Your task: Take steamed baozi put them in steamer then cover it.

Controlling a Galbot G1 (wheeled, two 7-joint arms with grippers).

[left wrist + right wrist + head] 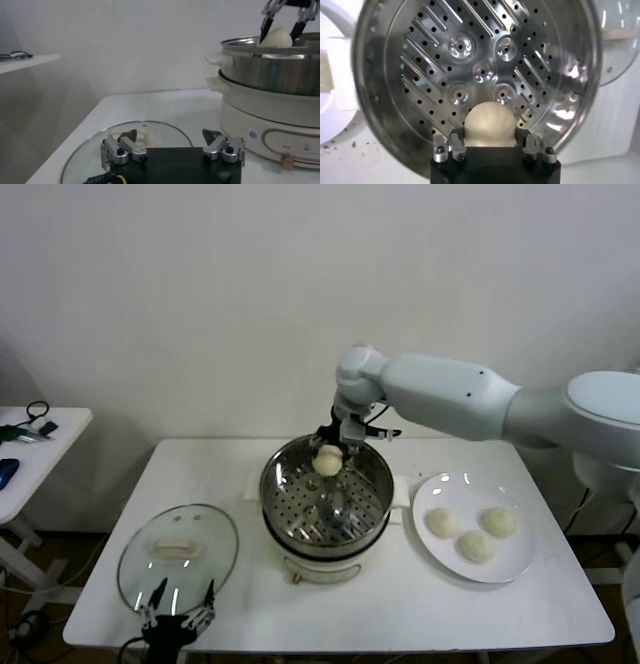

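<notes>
Your right pincer point(330, 452) gripped one baozi point(328, 461) above the steamer point(326, 502), near its far rim. Three baozi point(474, 532) lay on the plate point(520, 557). Your left pincer point(178, 612), seemingly spread, hovered by the cover point(178, 551) on the counter point(400, 604).

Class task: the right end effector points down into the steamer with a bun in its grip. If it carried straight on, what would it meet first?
Most likely the perforated tray inside the steamer. The right end effector holds a baozi directly above it, with nothing else visible below; the remaining gap is unclear.
</notes>
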